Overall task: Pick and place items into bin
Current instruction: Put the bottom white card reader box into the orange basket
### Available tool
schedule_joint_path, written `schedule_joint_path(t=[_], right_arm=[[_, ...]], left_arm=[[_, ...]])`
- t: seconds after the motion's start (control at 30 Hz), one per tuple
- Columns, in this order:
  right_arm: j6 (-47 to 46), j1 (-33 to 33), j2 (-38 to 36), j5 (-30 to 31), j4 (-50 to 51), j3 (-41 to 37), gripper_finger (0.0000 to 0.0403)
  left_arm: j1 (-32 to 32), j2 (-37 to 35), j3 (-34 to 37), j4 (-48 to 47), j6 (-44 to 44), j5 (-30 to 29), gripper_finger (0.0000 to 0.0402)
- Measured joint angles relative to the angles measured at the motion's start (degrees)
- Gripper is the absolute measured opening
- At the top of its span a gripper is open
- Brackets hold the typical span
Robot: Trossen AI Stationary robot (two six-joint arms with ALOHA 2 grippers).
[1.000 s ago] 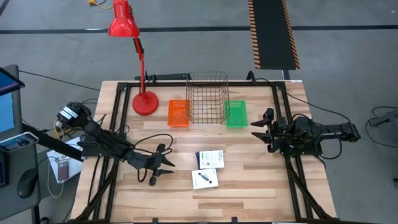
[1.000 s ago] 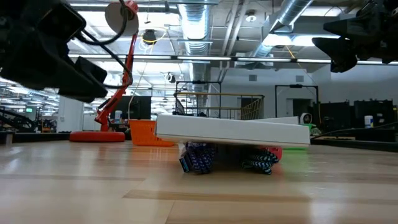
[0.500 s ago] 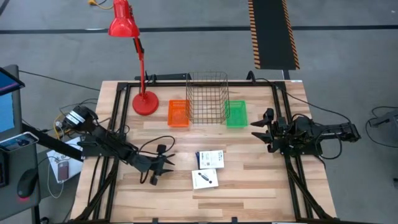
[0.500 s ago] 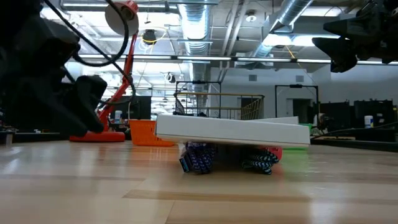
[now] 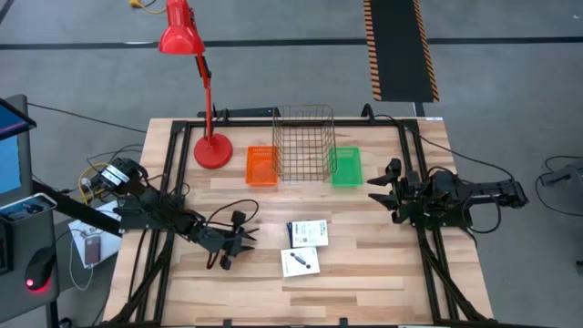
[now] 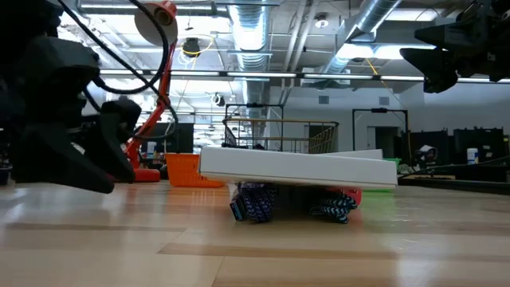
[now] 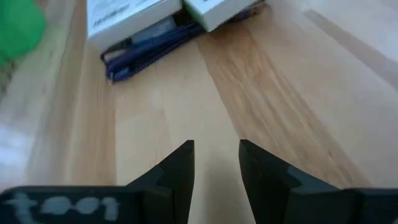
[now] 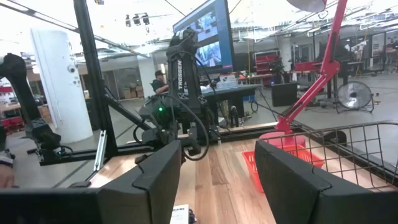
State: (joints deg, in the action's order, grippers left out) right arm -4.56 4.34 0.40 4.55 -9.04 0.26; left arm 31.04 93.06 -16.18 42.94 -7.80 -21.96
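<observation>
Two flat white printed packets lie mid-table in the high view, one (image 5: pixel 310 231) just beyond the other (image 5: pixel 301 261). In the low view a white packet (image 6: pixel 296 167) rests on a blue cord bundle and a teal cord bundle, with a pink-red block (image 6: pixel 351 194) behind them. My left gripper (image 5: pixel 248 239) is open and low over the wood, left of the packets, pointing at them. Its wrist view shows the packets (image 7: pixel 127 14) and the blue cord bundle ahead of the fingers. My right gripper (image 5: pixel 375 189) waits open, raised, at the table's right.
Along the far side stand an orange bin (image 5: pixel 261 166), a tall wire basket (image 5: pixel 303 143) and a green bin (image 5: pixel 345 167). A red desk lamp's base (image 5: pixel 213 150) sits at the far left. Bare wood (image 5: pixel 364 273) lies near and right of the packets.
My left gripper has come down from well above the table to just over the wood, and has crept a little toward the table's right, toward the packets. The packets and cord bundles have not moved.
</observation>
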Motion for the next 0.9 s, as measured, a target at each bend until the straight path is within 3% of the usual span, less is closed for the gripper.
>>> schedule_joint_path(t=[0.3, 0.43, 0.67, 0.9], right_arm=[[0.0, 0.0, 0.0, 0.0, 0.0, 0.02, 0.0198], [0.0, 0.01, 0.0, -0.02, 0.01, 0.02, 0.0198], [0.01, 0.0, 0.0, 0.0, 0.02, 0.02, 0.0198], [0.0, 0.0, 0.0, -0.02, 0.01, 0.01, 0.0198]], left_arm=[[0.38, 0.0, -3.96, -0.24, -29.52, -7.09, 0.0117], [0.38, 0.0, -5.53, -0.22, -39.56, -7.26, 0.0117], [0.36, -0.02, -8.13, -5.28, -47.69, -4.31, 0.0117], [0.36, -0.02, -9.97, -5.99, -48.73, -2.26, 0.0117]])
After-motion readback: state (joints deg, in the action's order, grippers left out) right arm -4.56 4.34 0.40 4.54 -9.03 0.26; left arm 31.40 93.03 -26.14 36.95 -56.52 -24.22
